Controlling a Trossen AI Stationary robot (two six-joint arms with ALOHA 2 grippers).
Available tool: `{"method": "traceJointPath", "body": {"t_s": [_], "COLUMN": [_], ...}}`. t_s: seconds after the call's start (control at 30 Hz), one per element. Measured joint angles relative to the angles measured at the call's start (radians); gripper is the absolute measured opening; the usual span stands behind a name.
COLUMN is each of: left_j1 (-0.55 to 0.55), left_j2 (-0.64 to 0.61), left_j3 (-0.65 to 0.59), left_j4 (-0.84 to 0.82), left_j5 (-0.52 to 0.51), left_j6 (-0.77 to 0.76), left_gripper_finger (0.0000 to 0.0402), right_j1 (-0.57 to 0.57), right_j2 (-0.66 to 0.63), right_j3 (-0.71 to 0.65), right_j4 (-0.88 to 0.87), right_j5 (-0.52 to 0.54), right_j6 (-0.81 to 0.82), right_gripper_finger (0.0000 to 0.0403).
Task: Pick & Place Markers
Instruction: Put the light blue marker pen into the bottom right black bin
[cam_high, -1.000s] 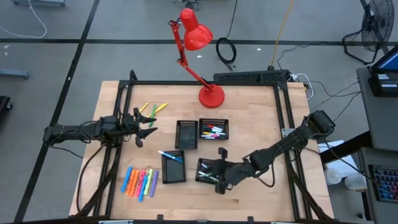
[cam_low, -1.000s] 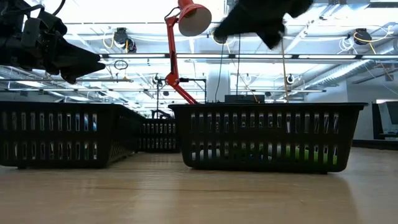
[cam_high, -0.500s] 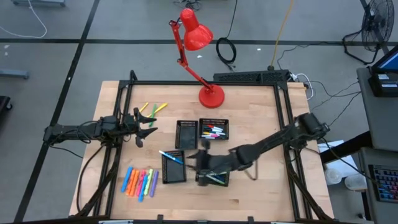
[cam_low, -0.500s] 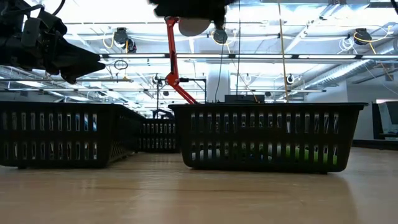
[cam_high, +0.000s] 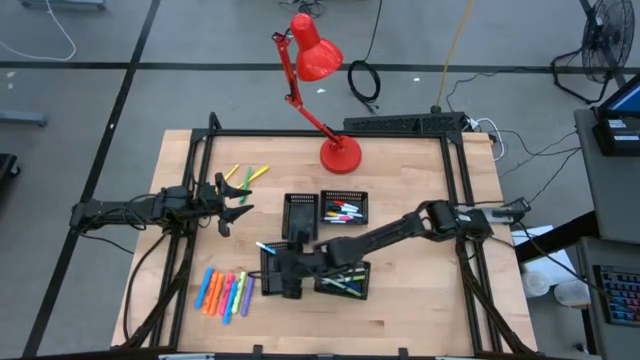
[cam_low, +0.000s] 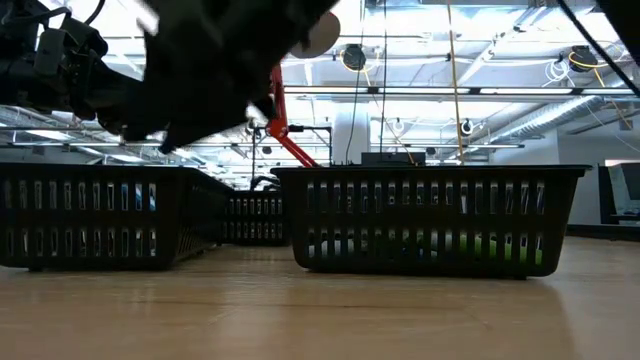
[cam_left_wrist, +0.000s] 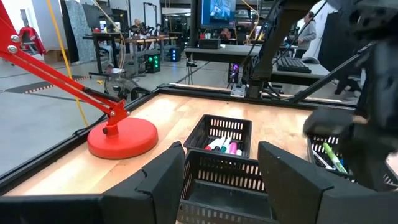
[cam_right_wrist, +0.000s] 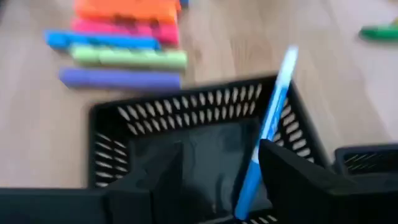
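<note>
Several neon markers (cam_high: 225, 292) lie in a row on the wood near the table's front left, and more lie in the near right tray (cam_high: 343, 282) and the far right tray (cam_high: 343, 209). A blue marker (cam_right_wrist: 267, 130) leans across the rim of the near left tray (cam_high: 278, 270), one end inside. My right gripper (cam_right_wrist: 221, 180) hovers open over this tray, reaching from the table's right, with nothing between its fingers. My left gripper (cam_high: 232, 205) waits open above the table's left side, pointing right.
A red desk lamp (cam_high: 338, 152) stands at the table's far middle. A fourth black tray (cam_high: 299, 215) sits left of the far right one. Yellow-green markers (cam_high: 246, 175) lie at the far left. A black frame (cam_high: 455, 170) runs round the table.
My right gripper has swept from over the near right tray toward the table's left and now hangs over the near left tray, its arm stretched across the table. The left arm and the markers have stayed where they were.
</note>
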Motion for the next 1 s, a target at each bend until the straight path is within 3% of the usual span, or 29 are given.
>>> {"method": "traceJointPath", "body": {"t_s": [0.63,1.0], "left_j1": [0.0,0.0], "left_j2": [0.0,0.0], "left_j3": [0.0,0.0], "left_j4": [0.0,0.0], "left_j5": [0.0,0.0], "left_j6": [0.0,0.0], "left_gripper_finger": [0.0209,0.0209], "right_j1": [-0.051,-0.06], "right_j2": [0.011,0.092], "right_j3": [0.001,-0.001], "right_j4": [-0.05,-0.028], "right_j5": [-0.015,-0.061], "right_j6": [-0.073,-0.057], "right_gripper_finger": [0.0171,0.0171]}}
